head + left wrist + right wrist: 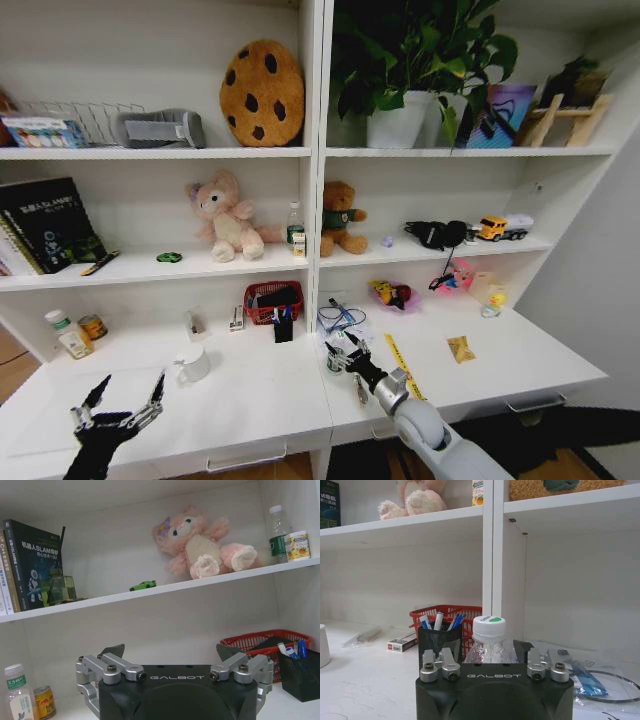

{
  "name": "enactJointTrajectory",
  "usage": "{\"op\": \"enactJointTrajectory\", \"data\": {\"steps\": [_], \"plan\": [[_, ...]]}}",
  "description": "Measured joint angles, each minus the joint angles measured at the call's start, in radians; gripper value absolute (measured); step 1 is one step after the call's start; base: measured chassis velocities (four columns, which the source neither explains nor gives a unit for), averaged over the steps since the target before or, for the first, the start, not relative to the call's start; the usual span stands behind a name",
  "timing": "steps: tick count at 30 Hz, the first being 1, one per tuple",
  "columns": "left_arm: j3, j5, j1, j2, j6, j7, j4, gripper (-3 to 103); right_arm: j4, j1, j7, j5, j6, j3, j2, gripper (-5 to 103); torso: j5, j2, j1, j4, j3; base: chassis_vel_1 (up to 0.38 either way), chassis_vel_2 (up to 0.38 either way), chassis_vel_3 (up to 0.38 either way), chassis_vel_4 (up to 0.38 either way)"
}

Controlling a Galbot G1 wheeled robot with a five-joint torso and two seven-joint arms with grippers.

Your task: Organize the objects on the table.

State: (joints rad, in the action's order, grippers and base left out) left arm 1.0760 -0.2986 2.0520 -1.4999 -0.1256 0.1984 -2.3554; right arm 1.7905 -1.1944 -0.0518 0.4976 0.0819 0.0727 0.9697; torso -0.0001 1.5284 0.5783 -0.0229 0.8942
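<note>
we're somewhere past the midpoint of tidying this desk, by the look of it. in the head view our right gripper (343, 357) sits just below centre of the frame, fingers closing around the small clear bottle (335, 360), and the right wrist view backs that up: the bottle (488, 642) with its white cap and green dot stands between the pads, which aren't pressed against its sides yet. it seems to rest on or just above the table (255, 395), we can't tell which. the pens (437, 621) are standing in the black mesh pen cup (438, 642) in front of the red basket (451, 615), so we'd call that part done. the tiny green toy car (143, 585) is parked on the shelf beside the pink plush (200, 542), left of centre in the left wrist view, so probably sorted too. our left gripper (118, 408) hangs in the lower left of the head view over bare tabletop, fingers spread wide and holding nothing (just idling, we guess). what's left, as we judge it: placing the bottle somewhere sensible, and maybe the yellow ruler (402, 365) and the white mug (192, 365) sitting out on the desk, though those may not be ours to move. the laptop we can't locate from here.
</note>
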Motion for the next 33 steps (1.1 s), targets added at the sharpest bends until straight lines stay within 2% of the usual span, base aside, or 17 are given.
{"op": "enactJointTrajectory", "data": {"steps": [1,4,7,10,16,19,21,24,26,27,30,31,33], "plan": [[0.0,0.0,0.0,0.0,0.0,0.0,0.0,100,0.0,0.0,0.0,0.0,0.0,0.0,0.0,62,0.0,0.0,0.0,0.0,0.0,0.0,0.0,0.0,0.0],[0.0,0.0,0.0,0.0,0.0,0.0,0.0,100,0.009,-0.02,-0.004,0.001,-0.001,0.004,-0.001,46,0.0,0.0,0.0,-0.0001,0.0,0.0,0.0,0.0,0.0],[0.0,0.0,0.0,0.0,0.0,0.0,0.0,100,0.012,-0.027,-0.008,0.001,-0.001,0.009,-0.001,41,0.0001,0.0,0.0,-0.0001,0.0,0.0,0.0,0.0,0.0],[0.0,0.0,0.0,0.0,0.0,0.0,0.0,100,0.026,-0.054,-0.017,0.0,-0.001,0.026,-0.002,29,0.0001,0.0,0.0,0.0,0.0,0.0,0.0,0.0,0.0],[0.0,0.0,0.0,0.0,0.0,0.0,0.0,100,0.062,-0.096,-0.024,-0.001,-0.001,0.059,-0.005,27,0.0004,0.0,0.0,0.0,0.0,0.0,0.0,0.0,0.0],[0.0,0.0,0.0,0.0,0.0,0.0,0.0,100,0.136,-0.158,-0.028,0.013,0.0,0.113,-0.029,27,0.0001,0.0,0.0,0.0,0.0,0.0,0.0,0.0,0.0],[0.0,0.0,0.0,0.0,0.0,0.0,0.0,100,0.258,-0.257,-0.024,0.029,0.005,0.182,-0.06,27,0.0001,0.0,0.0,0.0001,0.0,0.0,0.0,0.0,0.0],[0.0,0.0,0.0,0.0,0.0,0.0,0.0,100,0.329,-0.337,-0.025,0.026,0.017,0.238,-0.07,27,0.0001,0.0,0.0,0.0002,0.0,0.0,0.0,0.0,0.0],[0.0,0.0,0.0,0.0,0.0,0.0,0.0,100,0.448,-0.558,-0.084,0.011,0.046,0.385,-0.056,27,0.0002,0.0,0.0,-0.0001,0.0,0.0,0.0,0.0,0.0],[0.0,0.0,0.0,0.0,0.0,0.0,0.0,100,0.448,-0.558,-0.084,0.011,0.046,0.385,-0.056,27,0.0002,0.0,0.0,-0.0001,0.0,0.0,0.0,0.0,0.0],[0.0,0.0,0.0,0.0,0.0,0.0,0.0,100,0.492,-0.828,-0.203,-0.022,0.17,0.55,0.013,27,0.0,0.0,0.0,-0.0003,0.0,0.0,0.0,0.0,0.0],[0.0,0.0,0.0,0.0,0.0,0.0,0.0,100,0.492,-0.828,-0.203,-0.022,0.17,0.55,0.013,27,0.0,0.0,0.0,-0.0003,0.0,0.0,0.0,0.0,0.0],[0.0,0.0,0.0,0.0,0.0,0.0,0.0,100,0.441,-0.942,-0.265,-0.046,0.297,0.615,0.062,27,-0.0004,0.0,0.0,-0.0003,0.0,0.0,0.0,0.0,0.0]]}}
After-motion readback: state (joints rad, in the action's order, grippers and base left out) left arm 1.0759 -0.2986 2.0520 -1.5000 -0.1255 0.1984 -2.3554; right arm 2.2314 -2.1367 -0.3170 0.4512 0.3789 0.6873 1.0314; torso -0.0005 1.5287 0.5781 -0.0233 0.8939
